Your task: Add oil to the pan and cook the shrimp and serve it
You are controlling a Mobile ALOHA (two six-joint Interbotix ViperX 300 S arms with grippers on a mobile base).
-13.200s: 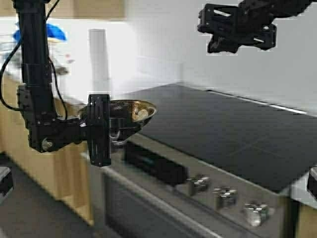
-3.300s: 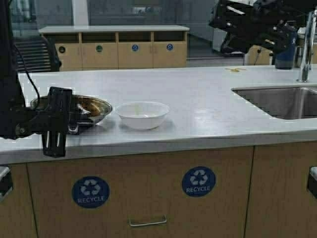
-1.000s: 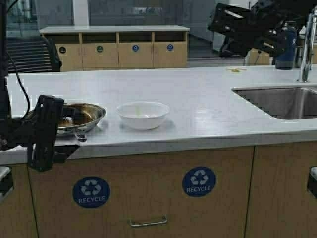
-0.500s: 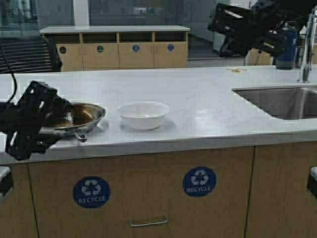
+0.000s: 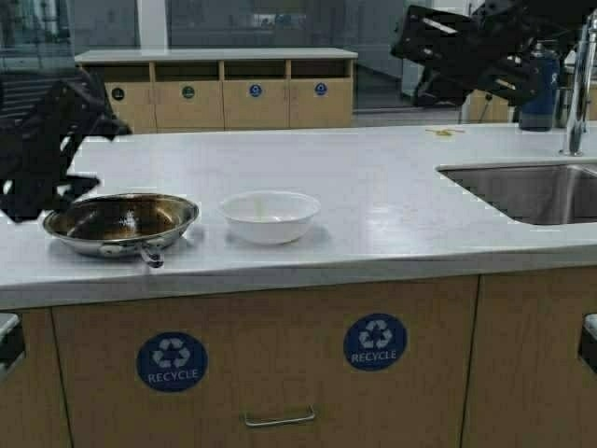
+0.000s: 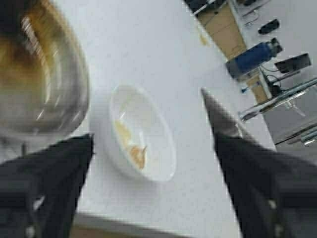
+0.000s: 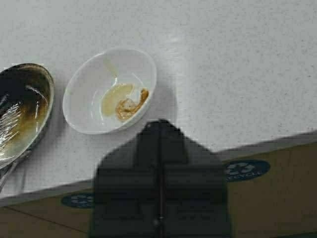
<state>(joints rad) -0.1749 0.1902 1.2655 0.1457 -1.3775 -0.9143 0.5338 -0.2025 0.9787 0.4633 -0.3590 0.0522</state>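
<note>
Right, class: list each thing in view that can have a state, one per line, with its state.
pan: upright on the counter, released, no shrimp in it, browned inside.
white bowl: upright beside the pan, holding the shrimp and some oil.
left end effector: open, raised above the pan.
right end effector: shut, held high.
sink: nothing visible in it.
</note>
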